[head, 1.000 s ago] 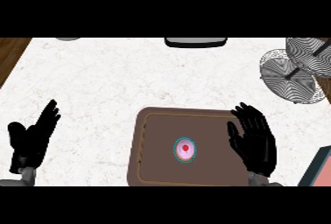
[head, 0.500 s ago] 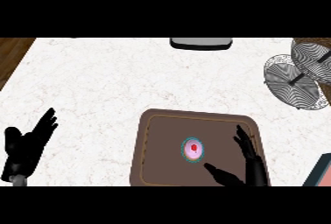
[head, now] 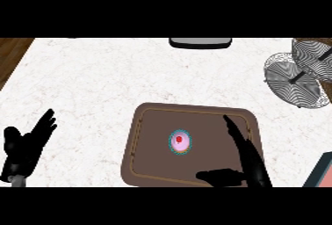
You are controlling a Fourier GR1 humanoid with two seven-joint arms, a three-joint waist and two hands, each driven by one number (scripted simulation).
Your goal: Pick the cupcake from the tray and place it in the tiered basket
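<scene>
A cupcake [head: 179, 142] with pink icing, a red dot on top and a teal wrapper sits in the middle of the brown tray [head: 148, 149]. My right hand [head: 248, 161] is open over the tray's right part, fingers straight and pointing away, thumb spread out to the left along the tray's near edge. The cupcake lies a little to the left of that hand, untouched. The wire tiered basket [head: 299, 72] stands at the far right of the counter. My left hand [head: 26, 147] rests open at the lower left, fingers up.
A dark grey object [head: 200, 42] sits at the counter's far edge. A reddish object [head: 321, 174] shows at the lower right corner. Dark wood [head: 12, 50] borders the white counter at the upper left.
The tray and cupcake sit higher and more to the left than a second ago. My right hand has moved down and turned, with its thumb spreading out toward the cupcake's near side.
</scene>
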